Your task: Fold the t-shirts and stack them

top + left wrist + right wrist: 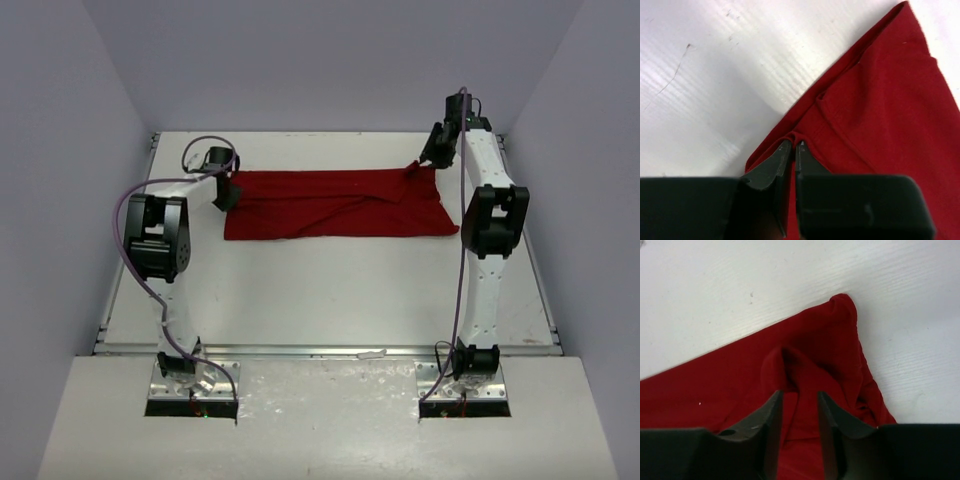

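- Jaws of the left gripper [793, 145] clench a small fold at the left edge of the t-shirt [340, 205]; those of the right gripper [799, 394] stand parted, released, over a bunched ridge at its far right corner.
- White table [330, 290], lightly scuffed, bears the cloth on its far half.
- Deep-red t-shirt lies as a wide folded band, left to right between the two grippers, rumpled toward the right.
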Robot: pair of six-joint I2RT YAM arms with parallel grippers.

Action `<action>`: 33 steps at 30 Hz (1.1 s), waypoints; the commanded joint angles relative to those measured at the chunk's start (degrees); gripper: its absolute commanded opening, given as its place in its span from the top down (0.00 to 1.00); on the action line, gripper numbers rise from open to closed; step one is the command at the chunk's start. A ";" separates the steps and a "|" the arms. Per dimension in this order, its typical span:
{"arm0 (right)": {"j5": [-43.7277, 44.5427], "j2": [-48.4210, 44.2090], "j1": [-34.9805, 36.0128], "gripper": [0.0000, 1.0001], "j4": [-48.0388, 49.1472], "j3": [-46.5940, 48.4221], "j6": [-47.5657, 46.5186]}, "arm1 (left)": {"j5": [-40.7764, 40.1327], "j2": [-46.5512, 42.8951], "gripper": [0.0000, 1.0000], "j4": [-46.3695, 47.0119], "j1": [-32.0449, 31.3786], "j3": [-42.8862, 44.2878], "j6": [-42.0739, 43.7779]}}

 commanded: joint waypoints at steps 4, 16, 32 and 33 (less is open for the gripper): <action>-2.96 0.41 0.02 0.58 2.89 3.92 -0.57 | 0.38 2.64 0.93 -1.44 1.03 8.91 2.93; -7.99 -9.79 4.59 0.43 7.12 -15.04 4.96 | -3.66 -9.90 0.00 -3.73 0.07 2.09 1.70; -9.20 -14.01 7.23 0.52 15.82 -30.98 12.53 | -3.93 -22.23 0.00 5.75 -3.80 -26.22 3.28; -9.02 -13.05 7.23 0.52 14.51 -28.96 12.44 | -3.75 -22.32 0.00 6.37 -3.80 -26.49 3.72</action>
